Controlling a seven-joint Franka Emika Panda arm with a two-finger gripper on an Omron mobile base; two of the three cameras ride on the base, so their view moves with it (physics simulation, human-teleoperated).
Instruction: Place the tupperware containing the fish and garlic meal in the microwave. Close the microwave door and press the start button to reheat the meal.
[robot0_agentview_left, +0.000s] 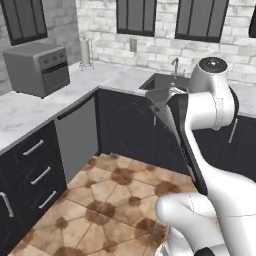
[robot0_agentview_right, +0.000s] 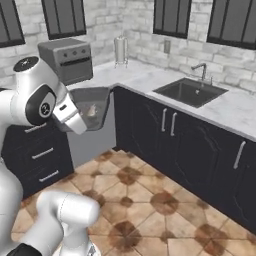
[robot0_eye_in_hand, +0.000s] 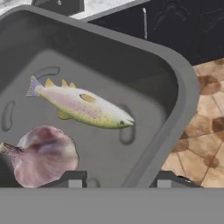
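The tupperware (robot0_eye_in_hand: 131, 65), a grey rectangular container with a flared rim, hangs in the air over the kitchen floor. My gripper (robot0_eye_in_hand: 119, 181) is shut on its near rim, one finger inside the wall and one outside. Inside lie a pinkish-green fish (robot0_eye_in_hand: 81, 105) and a purple-white garlic bulb (robot0_eye_in_hand: 43, 155). From the right base view the tupperware (robot0_agentview_right: 97, 97) sits just beyond my white hand, the gripper (robot0_agentview_right: 79, 121) clamped on its edge. In the left base view the tupperware (robot0_agentview_left: 159, 102) shows at the arm's left, in front of the sink. The microwave and its door are out of view.
A grey countertop oven with knobs (robot0_agentview_left: 37, 67) stands on the marble counter (robot0_agentview_left: 30, 107) at the left. A sink with a faucet (robot0_agentview_right: 192, 90) is set in the back counter. Dark cabinets (robot0_agentview_right: 170, 135) run below, around the tiled floor (robot0_agentview_left: 110, 200).
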